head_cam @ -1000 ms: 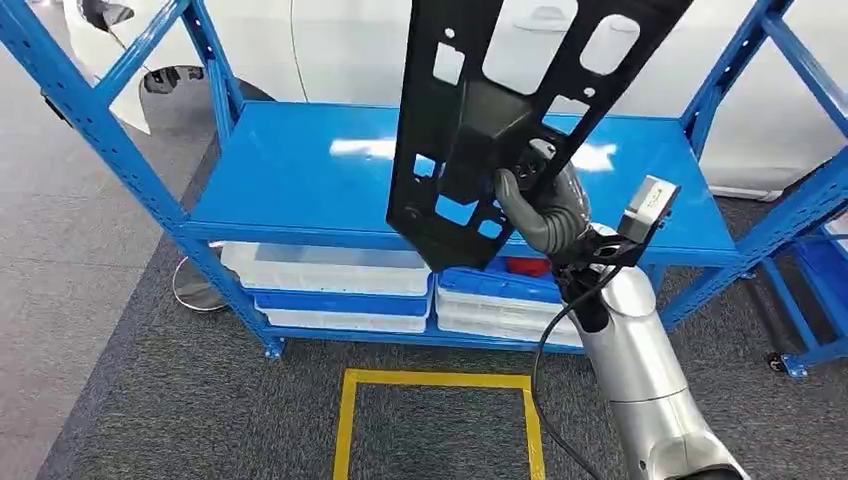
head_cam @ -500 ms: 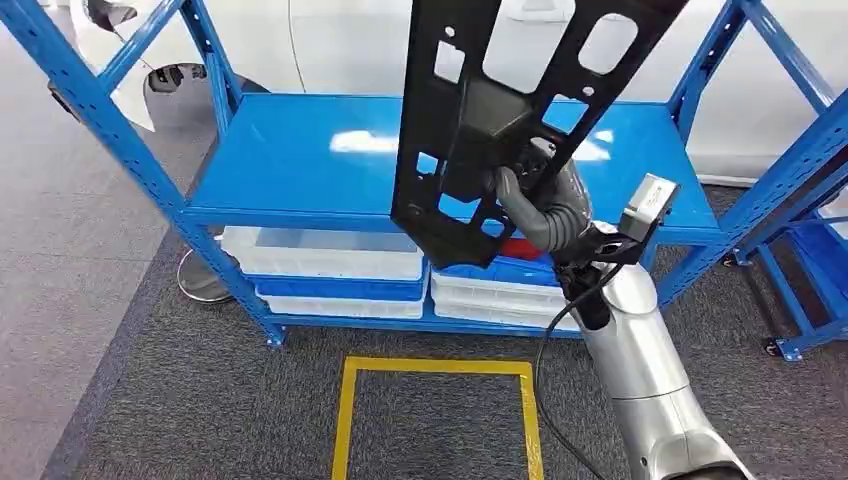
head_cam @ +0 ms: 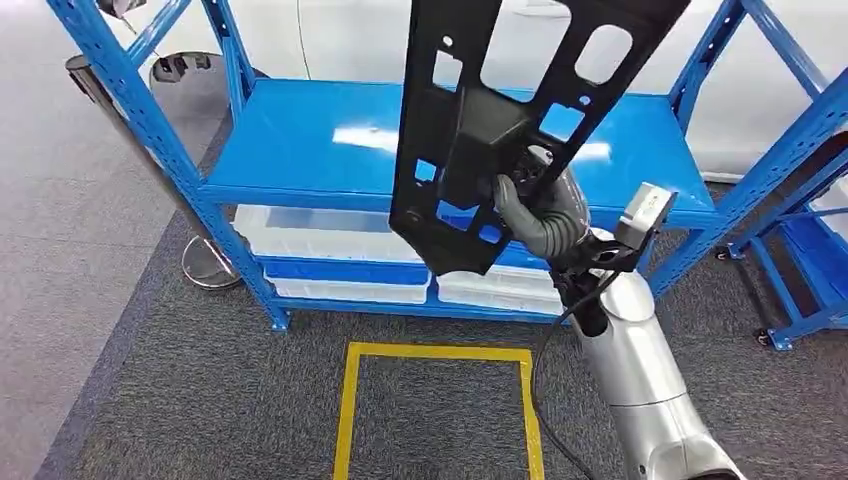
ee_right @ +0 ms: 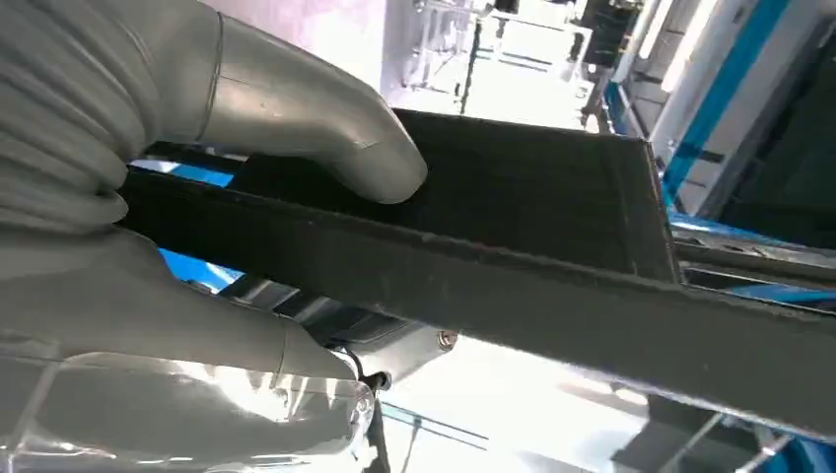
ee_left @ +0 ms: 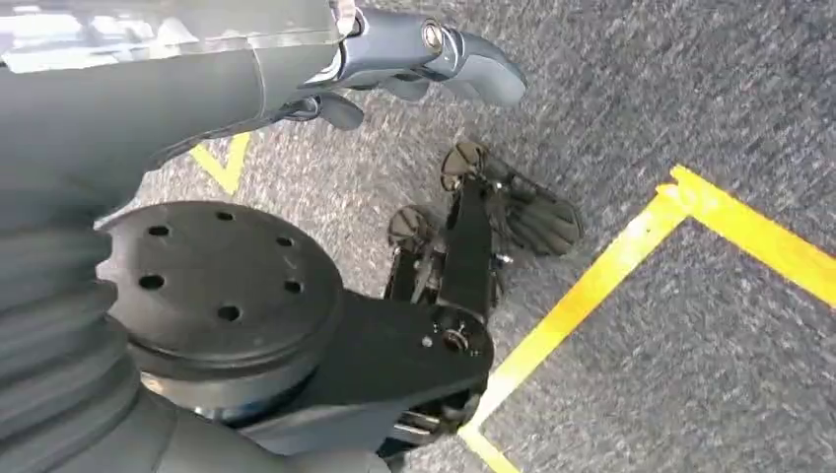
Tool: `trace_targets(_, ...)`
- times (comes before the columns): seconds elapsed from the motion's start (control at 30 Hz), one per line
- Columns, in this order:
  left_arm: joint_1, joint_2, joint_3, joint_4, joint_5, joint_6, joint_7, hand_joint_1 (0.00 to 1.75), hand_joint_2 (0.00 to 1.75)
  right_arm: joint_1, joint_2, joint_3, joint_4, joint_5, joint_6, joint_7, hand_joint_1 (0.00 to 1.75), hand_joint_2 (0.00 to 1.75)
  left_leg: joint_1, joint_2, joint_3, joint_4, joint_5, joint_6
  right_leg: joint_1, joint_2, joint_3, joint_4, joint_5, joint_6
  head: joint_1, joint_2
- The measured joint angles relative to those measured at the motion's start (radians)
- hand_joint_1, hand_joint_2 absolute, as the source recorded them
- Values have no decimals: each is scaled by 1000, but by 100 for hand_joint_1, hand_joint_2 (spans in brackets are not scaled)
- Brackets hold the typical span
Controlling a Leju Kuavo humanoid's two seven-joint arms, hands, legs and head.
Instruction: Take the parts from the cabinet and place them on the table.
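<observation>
Blue rack (head_cam: 330, 150) behind right robot hand (head_cam: 535, 205) gripping black panel (head_cam: 470, 130)

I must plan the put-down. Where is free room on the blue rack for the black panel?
The upper blue shelf is bare between its left uprights and the black panel held by the right hand. The lower level is crowded with white and blue bins.

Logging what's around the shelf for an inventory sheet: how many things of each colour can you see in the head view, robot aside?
Black: 1, the panel held by the right robot hand
Blue: 2, the shelf racks
White: 2, the bins
Yellow: 1, the floor marking
Total: 6
</observation>
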Motion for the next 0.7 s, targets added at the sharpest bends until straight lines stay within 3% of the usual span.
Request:
trace_targets(0.1, 1, 0, 0, 0, 0, -2, 0, 0, 175, 0, -1, -1, -2, 3, 0, 1, 175, 175, 3, 1, -4, -6, 14, -18, 2, 2, -10, 6, 9, -16, 1, 0)
trace_targets(0.13, 2, 0, 0, 0, 0, -2, 0, 0, 175, 0, -1, -1, -2, 3, 0, 1, 175, 175, 0, -1, -9, -1, 12, -22, -9, -2, -13, -4, 20, -25, 1, 0)
trace_targets(0.2, 2, 0, 0, 0, 0, -5, -1, 0, 175, -1, 0, -1, -3, 4, 0, 0, 175, 175, 5, -2, -39, 76, -64, -33, -9, -4, -26, -5, 32, -37, -5, 0)
trace_targets(0.27, 2, 0, 0, 0, 0, -15, -5, 0, 175, 0, 0, -1, -3, 4, 0, 1, 175, 175, 9, -2, -101, 246, -156, -42, -8, -5, -43, -4, 44, -39, -5, 0)
trace_targets(0.3, 3, 0, 0, 0, 1, -23, -8, 0, 175, 2, 0, -1, -3, 4, 0, 1, 175, 175, 10, -2, -119, 306, -178, -44, -7, -4, -52, -4, 50, -38, -6, 0)
trace_targets(0.33, 3, 0, 0, 0, 2, -28, -10, 0, 175, 5, 0, -1, -3, 5, 0, 1, 175, 175, 12, -2, -114, 317, -177, -44, -7, -4, -58, -3, 55, -36, -5, 0)
trace_targets(0.37, 4, 1, 0, 0, 3, -31, -12, 0, 175, 6, 0, -1, -3, 5, 0, 1, 175, 175, 12, -2, -84, 280, -156, -44, -7, -4, -63, -3, 59, -35, -6, 0)
trace_targets(0.43, 3, 1, 0, 0, 2, -34, -12, 0, 175, 6, 0, -1, -4, 6, 5, 3, 175, 175, 12, -2, 38, 84, -80, -35, -7, -3, -68, -1, 66, -29, -6, 0)
trace_targets(0.47, 2, 2, 0, 0, 2, -34, -12, 0, 175, 6, 0, -1, -5, 6, 6, 3, 175, 175, 11, -3, 86, -3, -73, -27, -7, -3, -68, -1, 68, -25, -5, 0)
trace_targets(0.5, 1, 2, 0, 0, 3, -32, -11, 0, 175, 4, 0, -1, -5, 6, 9, 3, 175, 175, 5, -2, 91, -20, -78, -24, -1, -3, -72, 2, 72, -19, -5, 0)
trace_targets(0.6, 6, 3, 0, 0, 3, -20, -10, 0, 175, 3, 1, -2, -5, 6, 15, 3, 175, 175, 1, -4, 82, -15, -67, -10, -7, -4, -75, -3, 85, 0, -5, 0)
trace_targets(0.63, 7, 3, 0, 0, 3, -18, -10, 0, 175, 2, 0, -2, -5, 6, 15, 3, 175, 175, 7, -4, 81, -27, -54, 0, -1, -4, -77, -5, 90, 8, -5, 0)
trace_targets(0.67, 5, 2, 1, 0, 3, -18, -11, 0, 175, 1, 0, -2, -5, 6, 15, 3, 175, 175, 11, 0, 79, -33, -45, 6, -7, -1, -86, 9, 68, 9, -5, 0)
trace_targets(0.7, 3, 3, 1, 0, 3, -18, -11, 0, 175, -2, 0, -3, -5, 6, 15, 3, 175, 175, 11, 0, 72, -34, -39, 14, -7, -1, -106, 57, 25, 11, -1, 0)
